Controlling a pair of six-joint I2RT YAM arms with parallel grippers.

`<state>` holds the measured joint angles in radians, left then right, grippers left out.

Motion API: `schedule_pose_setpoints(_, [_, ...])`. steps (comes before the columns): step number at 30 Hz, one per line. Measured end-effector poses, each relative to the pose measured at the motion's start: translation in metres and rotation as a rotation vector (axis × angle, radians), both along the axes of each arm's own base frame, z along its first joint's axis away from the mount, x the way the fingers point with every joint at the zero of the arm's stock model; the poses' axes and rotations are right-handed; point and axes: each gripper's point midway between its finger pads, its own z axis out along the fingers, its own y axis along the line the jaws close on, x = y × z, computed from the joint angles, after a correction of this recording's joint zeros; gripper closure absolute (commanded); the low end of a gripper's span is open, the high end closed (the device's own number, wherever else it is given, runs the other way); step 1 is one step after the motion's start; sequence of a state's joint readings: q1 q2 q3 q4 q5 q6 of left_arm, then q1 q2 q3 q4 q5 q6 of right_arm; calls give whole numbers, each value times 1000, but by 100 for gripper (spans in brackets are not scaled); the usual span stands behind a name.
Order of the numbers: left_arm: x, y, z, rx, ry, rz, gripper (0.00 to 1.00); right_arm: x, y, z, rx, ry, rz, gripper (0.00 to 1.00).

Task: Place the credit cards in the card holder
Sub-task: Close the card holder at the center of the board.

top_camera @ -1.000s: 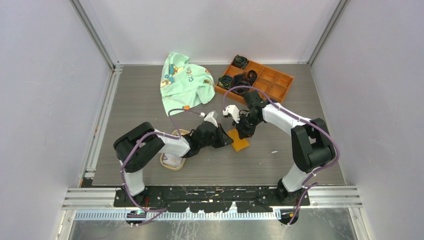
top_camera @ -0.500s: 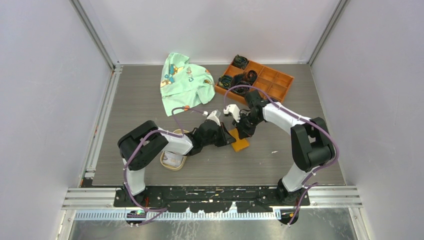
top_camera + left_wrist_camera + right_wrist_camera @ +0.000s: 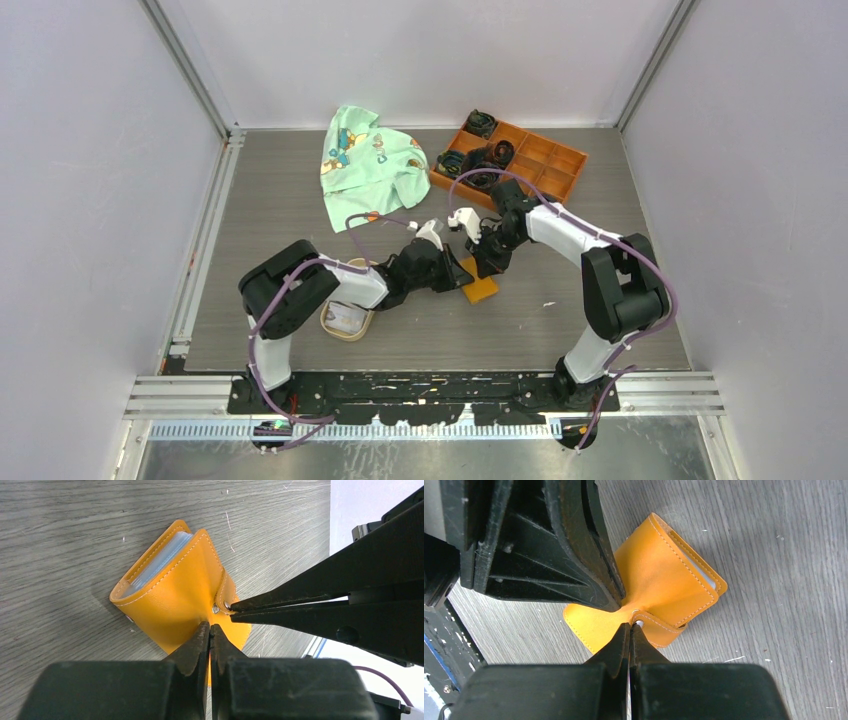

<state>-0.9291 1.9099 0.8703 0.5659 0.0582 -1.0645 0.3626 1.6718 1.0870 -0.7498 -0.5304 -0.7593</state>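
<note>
One camera sat high up, above and behind the robot. It looked down on the whole table (image 3: 300, 180) from far away. The other two cameras rode on the wrists. They looked out along their own fingers, very close to the table top. The left one looked past the left gripper (image 3: 210, 626) at the orange wallet (image 3: 170, 595). The right one looked past the right gripper (image 3: 629, 625) at the same wallet from the other side. Each wrist view also showed the other gripper. The high camera saw the wallet too, but small.
</note>
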Motion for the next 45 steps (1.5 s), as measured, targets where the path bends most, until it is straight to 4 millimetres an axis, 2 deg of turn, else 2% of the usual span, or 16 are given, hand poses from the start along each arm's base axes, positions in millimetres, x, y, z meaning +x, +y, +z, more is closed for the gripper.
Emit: schedule_pose_setpoints(45, [5,-7,-1,-37,-11,2,100,1,3,-5,-52,33,-30,99])
